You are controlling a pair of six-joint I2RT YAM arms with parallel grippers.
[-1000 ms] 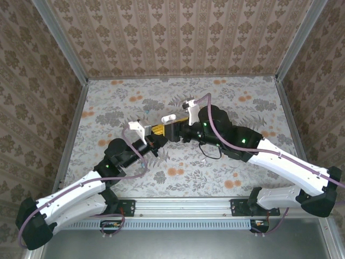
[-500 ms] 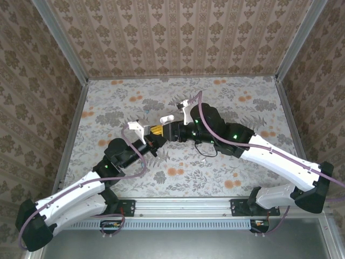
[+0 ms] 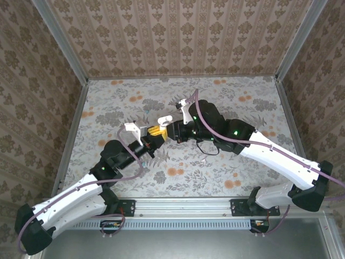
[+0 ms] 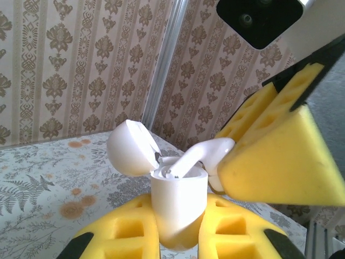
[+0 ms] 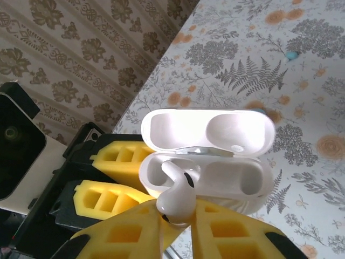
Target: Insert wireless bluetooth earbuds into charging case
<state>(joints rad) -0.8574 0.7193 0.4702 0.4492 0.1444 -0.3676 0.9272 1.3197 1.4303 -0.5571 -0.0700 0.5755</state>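
**Two robot arms meet over a small white case at mid-surface**

In the right wrist view, the white charging case [image 5: 215, 178] sits at the centre of the frame with its lid [image 5: 207, 129] tipped open towards the top. The left pincer [image 4: 178, 216] clenches the lower body of the case between two yellow foam pads. The right pincer [image 5: 178, 226] grasps a white earbud [image 5: 175, 202] by its rounded head. The earbud's stem angles down into the left-hand well of the case, and the other well looks empty.

In the overhead view both arms cross the middle of the frame, and their black wrists crowd the case from either side.

Near the upper right of the right wrist view, a teal speck [image 5: 291, 55] lies on the surface, too small to make out.

The surface [image 3: 226, 167] carries a grey fern-and-flower print with orange blooms. Walls [image 3: 178, 32] papered in a brown damask pattern enclose it, with metal posts [image 4: 161, 81] at the corners and a metal rail [image 3: 183, 205] along the bottom edge.
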